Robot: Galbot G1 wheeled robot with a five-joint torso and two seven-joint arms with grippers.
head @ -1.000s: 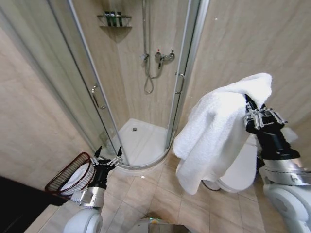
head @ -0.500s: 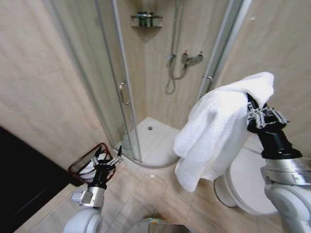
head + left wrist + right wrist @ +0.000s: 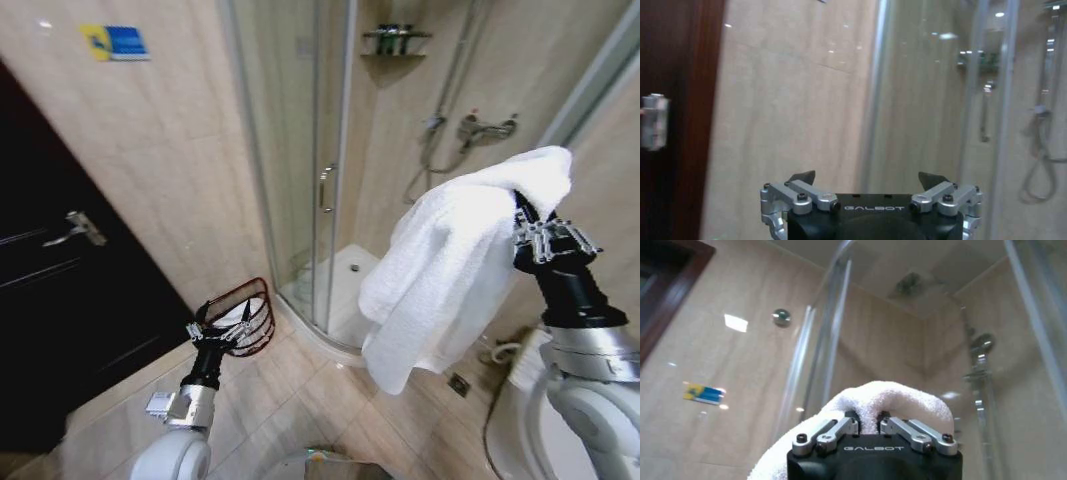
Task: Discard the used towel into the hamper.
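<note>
The right claw (image 3: 528, 222) is pointing upward at chest height, pinching the towel (image 3: 450, 260). Well left of the towel, the left claw (image 3: 222, 322) is idling low, prongs spread.

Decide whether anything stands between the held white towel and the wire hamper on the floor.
Nothing stands on the tiled floor between. The white terry towel hangs from the right end effector; the open left end effector overlaps the dark red-brown wire hamper in the head view.

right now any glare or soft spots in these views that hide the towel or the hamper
Head view: even light, towel bright but readable, hamper sharp by the left gripper. Left wrist view: background soft, small glints on the shower glass. Right wrist view: bright reflections on the wall tiles, towel fold clear in the right gripper.
</note>
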